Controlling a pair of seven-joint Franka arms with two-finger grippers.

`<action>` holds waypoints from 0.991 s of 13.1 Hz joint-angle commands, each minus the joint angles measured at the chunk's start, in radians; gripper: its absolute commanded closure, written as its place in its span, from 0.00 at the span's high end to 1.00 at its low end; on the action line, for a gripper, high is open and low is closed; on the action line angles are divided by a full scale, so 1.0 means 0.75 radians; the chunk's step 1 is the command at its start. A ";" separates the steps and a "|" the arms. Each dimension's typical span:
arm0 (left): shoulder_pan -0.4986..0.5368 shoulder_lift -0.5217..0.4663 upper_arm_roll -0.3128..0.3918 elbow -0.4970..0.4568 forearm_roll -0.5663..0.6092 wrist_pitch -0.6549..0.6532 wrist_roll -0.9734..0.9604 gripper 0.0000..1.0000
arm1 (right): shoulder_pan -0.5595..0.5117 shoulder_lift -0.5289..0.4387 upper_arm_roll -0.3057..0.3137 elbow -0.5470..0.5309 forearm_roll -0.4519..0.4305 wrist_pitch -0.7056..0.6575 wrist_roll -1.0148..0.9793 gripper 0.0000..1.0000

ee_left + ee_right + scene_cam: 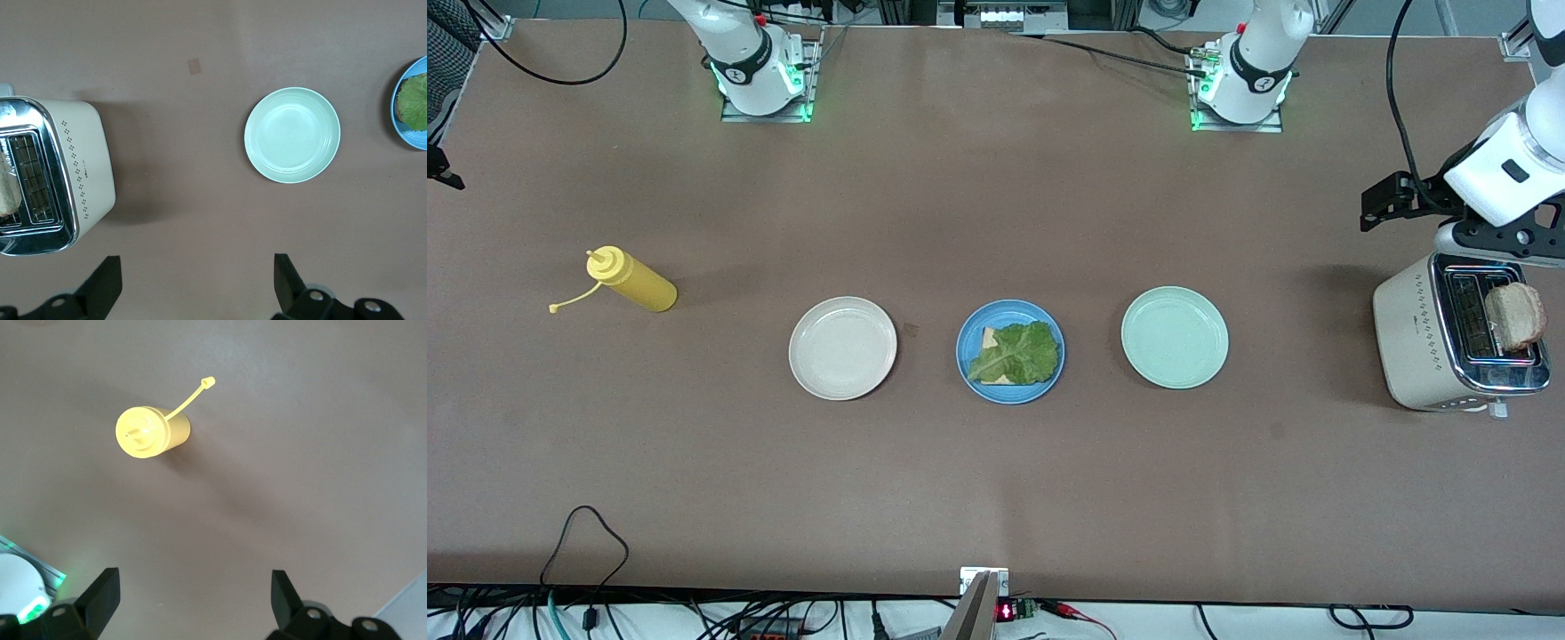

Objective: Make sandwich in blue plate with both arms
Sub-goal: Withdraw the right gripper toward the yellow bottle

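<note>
The brown table point(996, 222) carried everything, and the blue plate point(971, 363) at its middle served as the reference for the rest. The cream toaster point(1414, 342) stood at the left arm's end of the table, well apart from the blue plate, with a toast slice point(1516, 316) standing up out of its slot, seemingly ready to be lifted out as the top of the sandwich. The left gripper point(197, 283) hung over the bare table just beside the toaster, jaws spread wide and holding nothing, a position that looked chosen for reaching that slice.

Three plates sat in a row: the mint-green plate point(1175, 337) near the blue one toward the toaster, the beige plate point(842, 348) near it toward the right arm's end, both bare. On the blue plate lay the half-built sandwich: a lettuce leaf point(1018, 353) spread over a bread slice point(989, 336) whose corners peeked out.

The yellow mustard bottle point(636, 281) stood well apart from the blue plate toward the right arm's end, its cap dangling on its strap. The right gripper point(193, 600) was moving above the table near that bottle, jaws likewise wide and empty.
</note>
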 commanded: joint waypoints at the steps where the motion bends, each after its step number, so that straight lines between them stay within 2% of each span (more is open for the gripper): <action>1: 0.007 -0.008 -0.010 -0.003 -0.002 -0.015 -0.003 1.00 | -0.109 0.040 0.024 -0.020 0.133 0.078 -0.339 1.00; 8: 0.005 -0.008 -0.012 0.001 -0.002 -0.011 -0.003 1.00 | -0.376 0.385 0.007 0.005 0.758 0.073 -1.266 1.00; 13: 0.005 -0.006 -0.014 0.005 -0.002 -0.017 -0.005 1.00 | -0.462 0.651 0.018 0.062 1.047 -0.115 -1.628 1.00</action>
